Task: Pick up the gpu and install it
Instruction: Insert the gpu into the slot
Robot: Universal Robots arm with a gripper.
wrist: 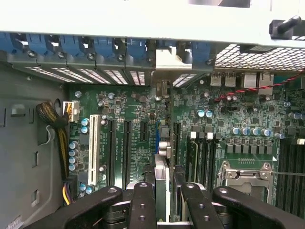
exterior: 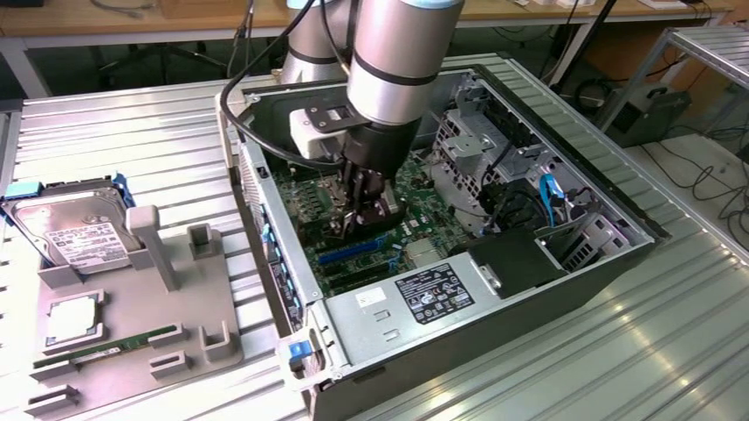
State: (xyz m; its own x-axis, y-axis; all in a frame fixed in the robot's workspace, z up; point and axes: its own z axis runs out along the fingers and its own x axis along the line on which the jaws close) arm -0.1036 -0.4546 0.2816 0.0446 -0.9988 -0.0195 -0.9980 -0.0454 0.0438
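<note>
The open grey tower computer case (exterior: 609, 263) lies on its side on the ribbed metal worktop (exterior: 129, 149). Inside it, the black claw (exterior: 360, 215) pinches the thin dark gpu card (wrist: 162, 179) edge-on, directly below the claw over the green motherboard (wrist: 143, 138), its long axis running along the slots toward the rear brackets. No label is legible.
</note>
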